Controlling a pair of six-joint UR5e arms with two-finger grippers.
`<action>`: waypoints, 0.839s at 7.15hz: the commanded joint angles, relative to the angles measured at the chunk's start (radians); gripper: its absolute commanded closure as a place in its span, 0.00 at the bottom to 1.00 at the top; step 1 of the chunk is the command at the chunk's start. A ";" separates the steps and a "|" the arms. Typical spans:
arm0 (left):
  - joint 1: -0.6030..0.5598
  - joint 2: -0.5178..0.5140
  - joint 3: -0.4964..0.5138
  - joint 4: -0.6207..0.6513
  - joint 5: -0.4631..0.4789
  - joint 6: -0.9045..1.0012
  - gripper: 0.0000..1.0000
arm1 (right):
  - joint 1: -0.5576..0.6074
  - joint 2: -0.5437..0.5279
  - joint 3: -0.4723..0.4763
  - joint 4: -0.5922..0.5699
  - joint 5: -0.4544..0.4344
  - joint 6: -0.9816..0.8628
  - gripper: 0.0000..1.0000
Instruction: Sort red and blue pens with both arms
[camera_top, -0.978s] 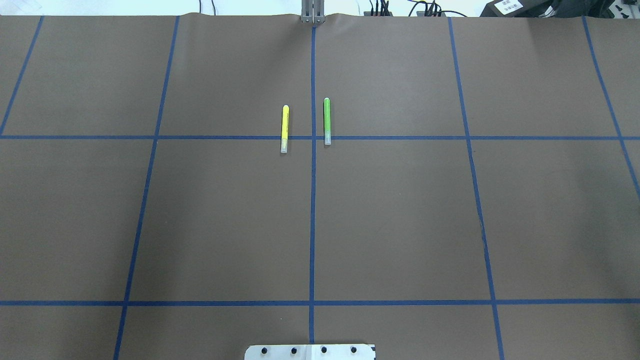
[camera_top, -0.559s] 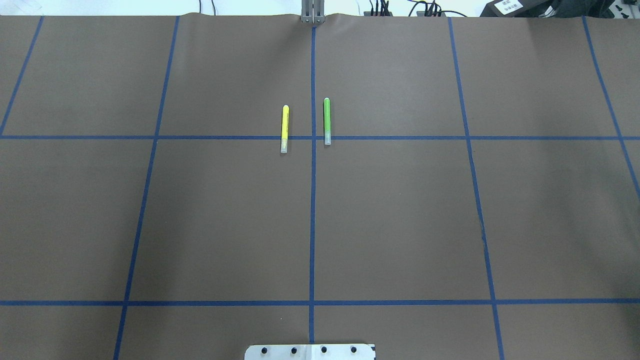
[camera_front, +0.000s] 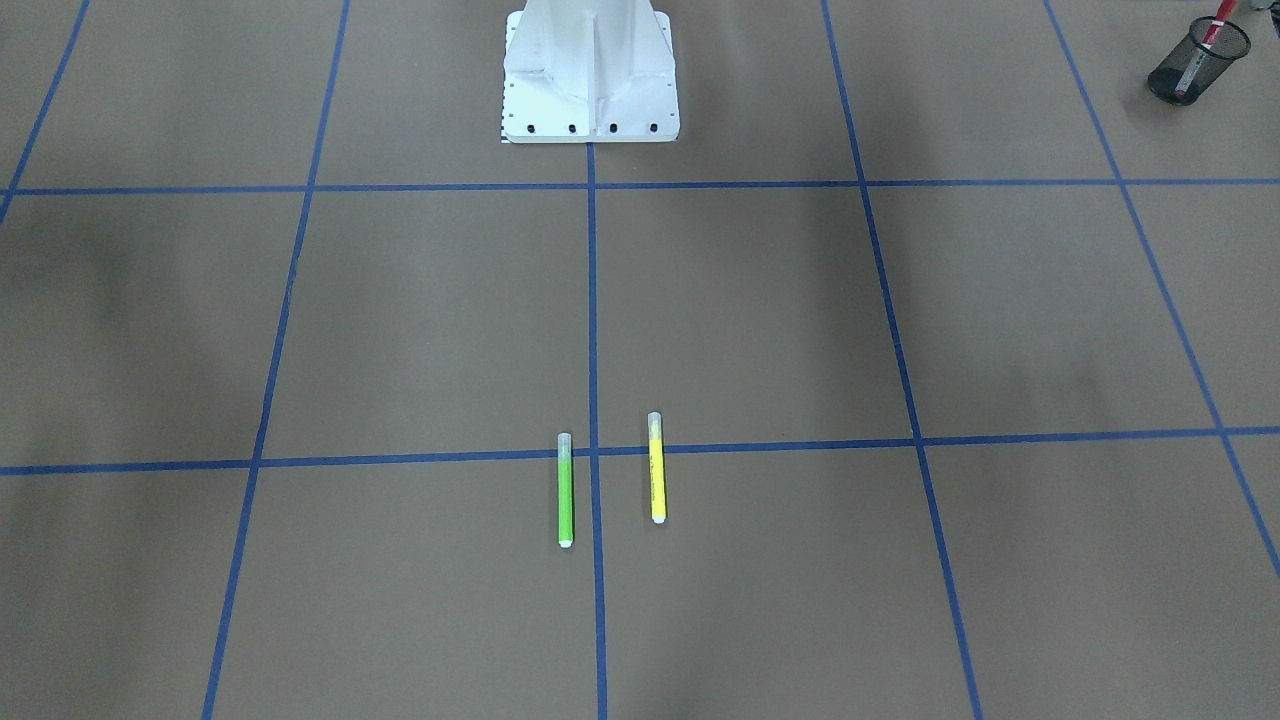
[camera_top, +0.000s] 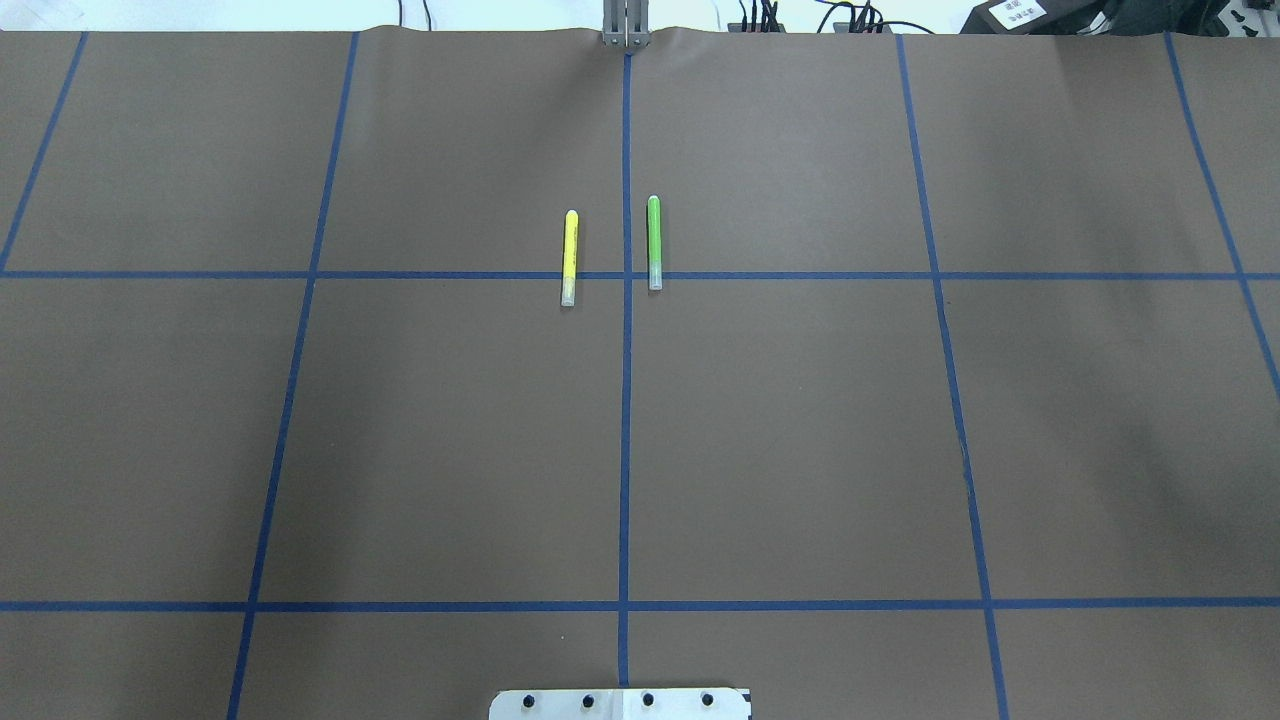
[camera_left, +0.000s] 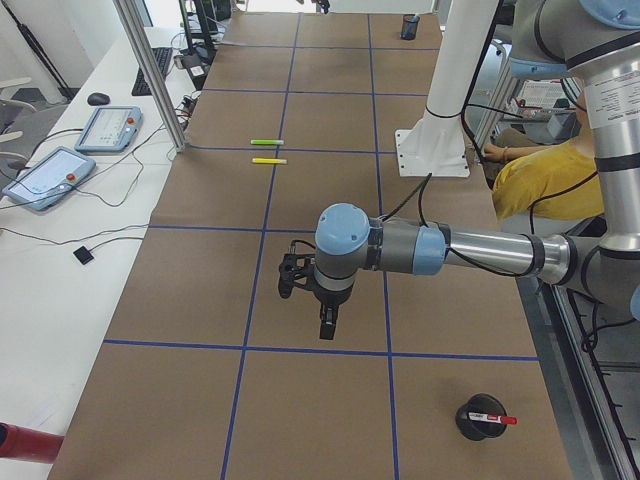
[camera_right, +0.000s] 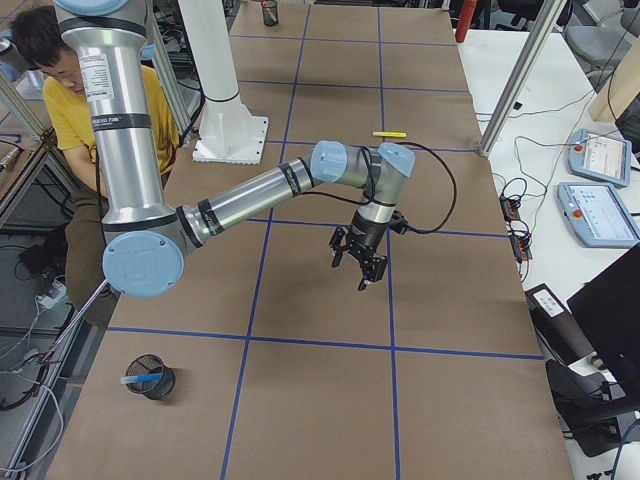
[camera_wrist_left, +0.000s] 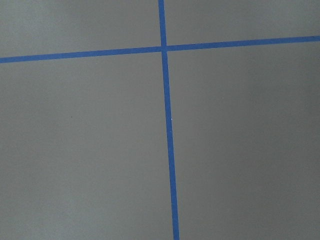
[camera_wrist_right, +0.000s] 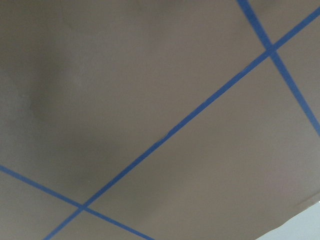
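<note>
The red pen (camera_front: 1214, 31) stands in a black mesh cup (camera_front: 1195, 65) at the table's corner on my left side; the left side view shows the same red pen (camera_left: 500, 420) in its cup (camera_left: 478, 416). The blue pen (camera_right: 146, 379) sits in another black cup (camera_right: 152, 380) at the near corner of the right side view. My left gripper (camera_left: 310, 305) hangs over bare table, away from both cups, and I cannot tell whether it is open. My right gripper (camera_right: 352, 272) also hovers above bare table, its state unclear. Both wrist views show brown mat and blue tape, the right one also a white surface past the mat's edge.
A yellow marker (camera_top: 569, 257) and a green marker (camera_top: 654, 242) lie parallel either side of the centre tape line. The white pedestal (camera_front: 590, 75) stands at the robot's edge. A person in a yellow shirt (camera_left: 540, 175) sits beside the table. Tablets (camera_left: 108, 128) lie past the far edge.
</note>
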 joint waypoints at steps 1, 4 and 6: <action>-0.001 0.000 0.014 0.000 0.000 0.002 0.00 | 0.082 0.023 -0.035 0.105 0.093 0.173 0.00; 0.001 -0.005 0.014 0.000 0.001 0.000 0.00 | 0.190 -0.007 -0.272 0.403 0.227 0.177 0.00; 0.001 -0.005 0.014 -0.002 0.001 0.000 0.00 | 0.224 -0.108 -0.197 0.452 0.233 0.290 0.00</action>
